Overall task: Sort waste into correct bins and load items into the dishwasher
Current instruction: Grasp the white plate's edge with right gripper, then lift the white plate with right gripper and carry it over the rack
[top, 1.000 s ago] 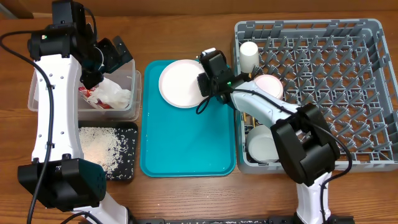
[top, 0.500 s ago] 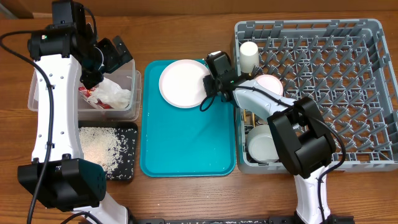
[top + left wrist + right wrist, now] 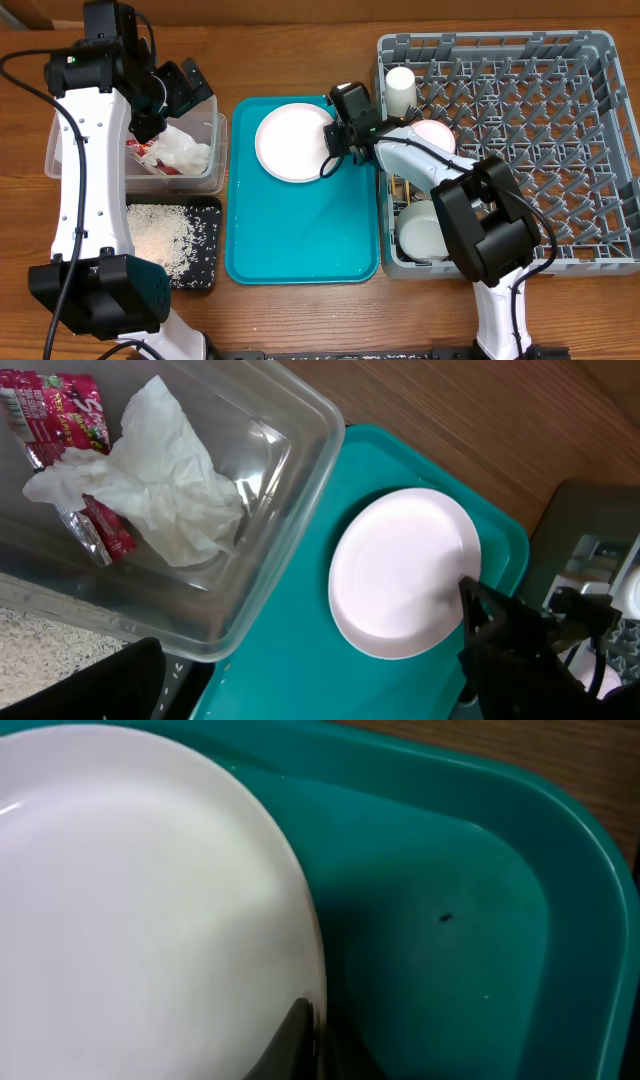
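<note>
The round whitish plate (image 3: 290,145) lies at the back of the teal tray (image 3: 300,235). My right gripper (image 3: 334,140) is shut on the plate's right rim; in the right wrist view one dark finger (image 3: 300,1035) lies on top of the plate (image 3: 130,900). My left gripper (image 3: 185,88) hangs open and empty over the clear tub (image 3: 218,150). The tub holds the red wrapper (image 3: 60,420) and the white tissue (image 3: 165,490). The plate also shows in the left wrist view (image 3: 400,575). Rice grains (image 3: 160,235) lie in the black tray (image 3: 208,275).
The grey dish rack (image 3: 560,140) stands at the right. It holds the pale cup (image 3: 401,88) at its back left, a pinkish bowl (image 3: 437,135) near the cup, and a white bowl (image 3: 420,235) at its front left. Bare wood lies behind the tray.
The right gripper closed in on the plate's right rim, and the plate has shifted slightly toward the front of the tray. The left arm has not moved.
</note>
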